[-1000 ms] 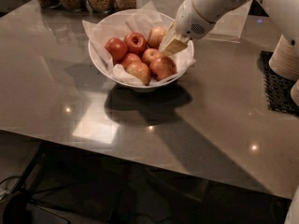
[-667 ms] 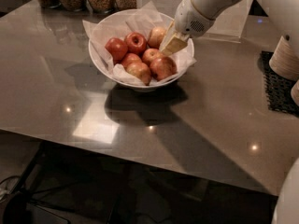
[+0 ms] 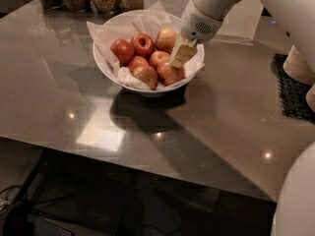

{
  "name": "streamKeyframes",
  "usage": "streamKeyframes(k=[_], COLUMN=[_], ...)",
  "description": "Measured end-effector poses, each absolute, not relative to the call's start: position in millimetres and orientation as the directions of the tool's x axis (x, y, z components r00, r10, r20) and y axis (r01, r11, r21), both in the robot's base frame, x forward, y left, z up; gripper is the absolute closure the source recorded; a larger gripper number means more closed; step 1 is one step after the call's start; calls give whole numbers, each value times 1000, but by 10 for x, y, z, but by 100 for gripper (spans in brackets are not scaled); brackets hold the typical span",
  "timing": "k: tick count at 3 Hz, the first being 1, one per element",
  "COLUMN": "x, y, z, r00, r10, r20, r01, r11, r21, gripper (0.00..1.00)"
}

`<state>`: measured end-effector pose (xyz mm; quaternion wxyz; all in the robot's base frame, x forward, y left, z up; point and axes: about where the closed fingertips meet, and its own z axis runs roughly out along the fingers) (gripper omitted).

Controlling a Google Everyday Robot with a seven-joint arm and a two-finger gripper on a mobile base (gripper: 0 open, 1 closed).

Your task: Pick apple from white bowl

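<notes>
risk: we judge the gripper (image 3: 182,54) could push the apple (image 3: 170,74) aside into the other apples (image 3: 142,44) or snag the paper (image 3: 106,33) | apple: just under its tip, inside the white bowl (image 3: 105,72), touching or not we cannot tell | gripper width: we cannot tell

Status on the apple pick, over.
Tool over white bowl's right side, tip down at the front-right apple. Apple in bowl, not lifted. Other apples packed against it, paper liner around.
</notes>
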<state>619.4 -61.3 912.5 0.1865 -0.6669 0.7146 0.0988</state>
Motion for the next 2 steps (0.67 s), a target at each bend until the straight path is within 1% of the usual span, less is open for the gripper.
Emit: streamKeyframes(k=[1,2], x=[6194,6194], y=[-613,-613], z=[9125,9125], r00=[-41,-41], r10=[-916,-916], r20=[-398,-398], r01=[-990,-990], r11=[91,91], r21=[-107,-107], gripper=[100,81])
